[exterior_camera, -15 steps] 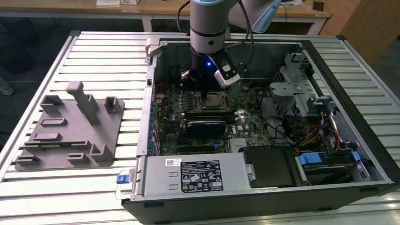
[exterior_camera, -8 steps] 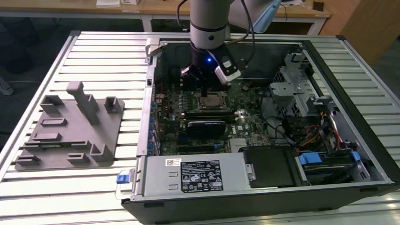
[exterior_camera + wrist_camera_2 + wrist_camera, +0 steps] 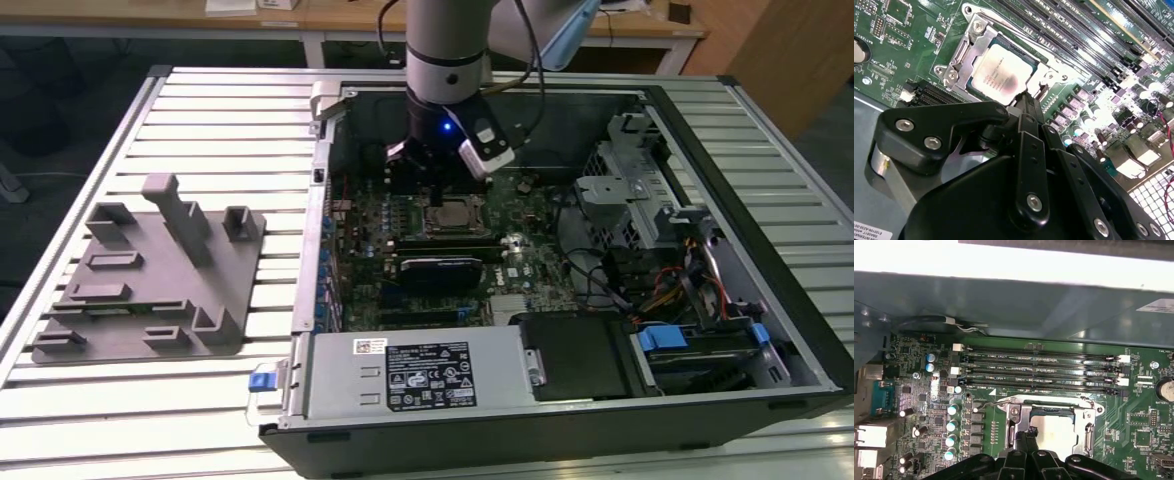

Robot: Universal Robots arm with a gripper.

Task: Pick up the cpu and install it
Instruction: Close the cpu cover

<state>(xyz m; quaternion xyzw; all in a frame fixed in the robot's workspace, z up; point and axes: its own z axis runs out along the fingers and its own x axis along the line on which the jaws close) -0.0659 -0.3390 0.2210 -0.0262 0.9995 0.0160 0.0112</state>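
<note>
We see, in the exterior view, the tool (image 3: 430,182) poised just above the socket frame (image 3: 430,213). In the second wrist view, the cpu (image 3: 1004,75) lies flat inside the socket frame (image 3: 960,54). In the first wrist view, the tool (image 3: 1029,434) is pinched narrow at the edge of the cpu (image 3: 1056,432).

A bench (image 3: 200,110) of ribbed silver metal slats spans the exterior view. At the frame's left, a grey fixture plate (image 3: 147,290) with upright blocks lies flat on it. Just beside that, an open black computer case (image 3: 561,435) covers the centre and right.
</note>
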